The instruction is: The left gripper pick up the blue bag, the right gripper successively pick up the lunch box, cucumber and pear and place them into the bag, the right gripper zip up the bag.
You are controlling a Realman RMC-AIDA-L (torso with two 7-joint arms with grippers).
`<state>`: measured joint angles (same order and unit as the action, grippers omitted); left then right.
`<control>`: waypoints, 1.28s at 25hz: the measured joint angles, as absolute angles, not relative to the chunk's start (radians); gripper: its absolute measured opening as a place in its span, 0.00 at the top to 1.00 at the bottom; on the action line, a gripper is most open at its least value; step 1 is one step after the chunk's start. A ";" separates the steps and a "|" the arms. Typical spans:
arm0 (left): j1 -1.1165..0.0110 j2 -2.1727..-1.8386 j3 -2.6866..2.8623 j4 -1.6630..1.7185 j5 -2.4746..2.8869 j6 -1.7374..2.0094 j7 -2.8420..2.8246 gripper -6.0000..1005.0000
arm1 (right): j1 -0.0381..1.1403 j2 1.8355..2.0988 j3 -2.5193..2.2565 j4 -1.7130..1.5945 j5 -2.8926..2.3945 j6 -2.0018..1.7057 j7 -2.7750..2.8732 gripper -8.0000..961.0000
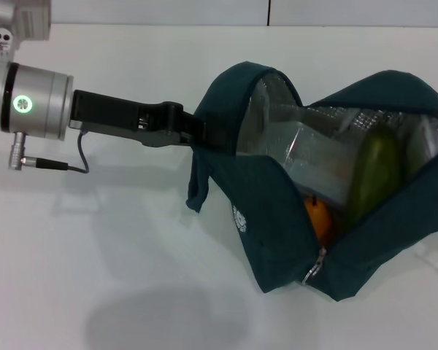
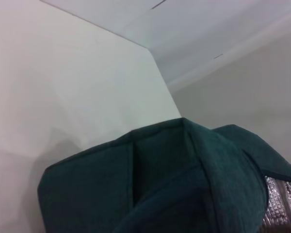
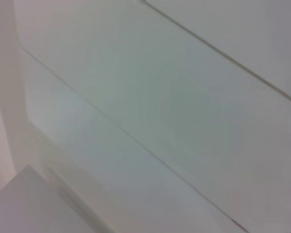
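The left gripper (image 1: 197, 135) is clamping the blue bag (image 1: 277, 240), which is lying at its 3 o'clock on the desk (image 1: 95, 255). Inside, the cucumber (image 1: 376, 171) is pointing 12 to 6 o'clock.

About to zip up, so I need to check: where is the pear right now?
In the head view, the pear sits inside the open blue bag on the right, low near the zipper end, beside the cucumber.
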<state>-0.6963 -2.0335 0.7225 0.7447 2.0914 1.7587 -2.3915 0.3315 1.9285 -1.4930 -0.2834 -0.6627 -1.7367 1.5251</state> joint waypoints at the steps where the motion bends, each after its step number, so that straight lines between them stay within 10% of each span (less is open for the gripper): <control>1: -0.696 -2.034 0.722 0.745 2.094 1.758 -2.391 0.96 | 0.326 1.926 -1.490 -0.281 -0.663 -1.739 1.525 0.18; 32: -0.696 -2.051 0.719 0.744 2.089 1.740 -2.373 0.96 | 0.265 1.903 -1.388 -0.259 -0.922 -2.121 1.159 0.12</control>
